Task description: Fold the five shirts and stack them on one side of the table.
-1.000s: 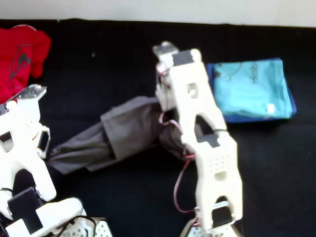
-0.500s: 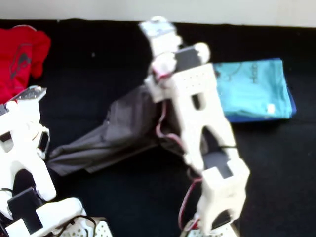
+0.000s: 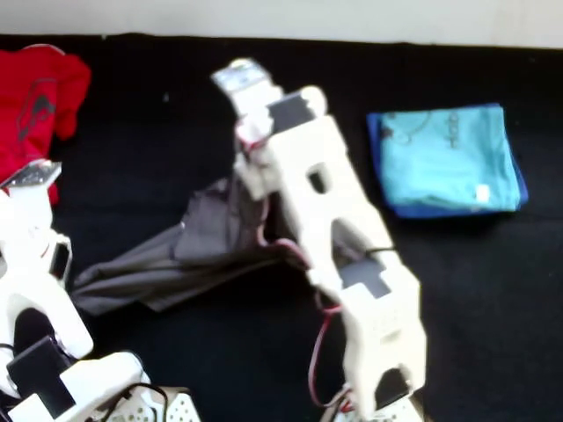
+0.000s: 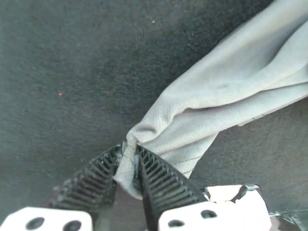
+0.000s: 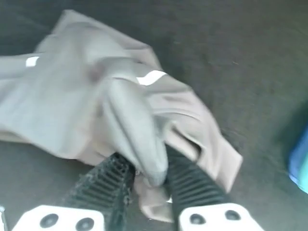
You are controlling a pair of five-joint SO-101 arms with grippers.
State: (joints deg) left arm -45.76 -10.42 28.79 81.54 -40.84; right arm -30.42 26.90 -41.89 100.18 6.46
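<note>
A grey shirt (image 3: 198, 242) lies stretched across the middle of the black table (image 3: 158, 132), bunched and partly doubled over. My left gripper (image 4: 127, 166) is shut on one narrow end of the grey shirt (image 4: 216, 101), close to the cloth-covered tabletop. My right gripper (image 5: 149, 180) is shut on a thick fold of the grey shirt (image 5: 72, 96), with loose cloth hanging over its fingers. In the high view the right arm (image 3: 317, 202) stands over the shirt's right part and hides it. A teal shirt (image 3: 444, 158) lies folded on a blue one (image 3: 378, 132) at the right. A red shirt (image 3: 35, 97) lies crumpled at the far left.
The left arm (image 3: 35, 264) stands at the near left corner. A pale wall strip (image 3: 352, 18) runs along the table's far edge. Red and black cables (image 3: 321, 347) hang beside the right arm's base.
The right arm has swung left and towards the far edge, dragging its end of the grey shirt over the rest. The left arm has shifted slightly left, still holding its end.
</note>
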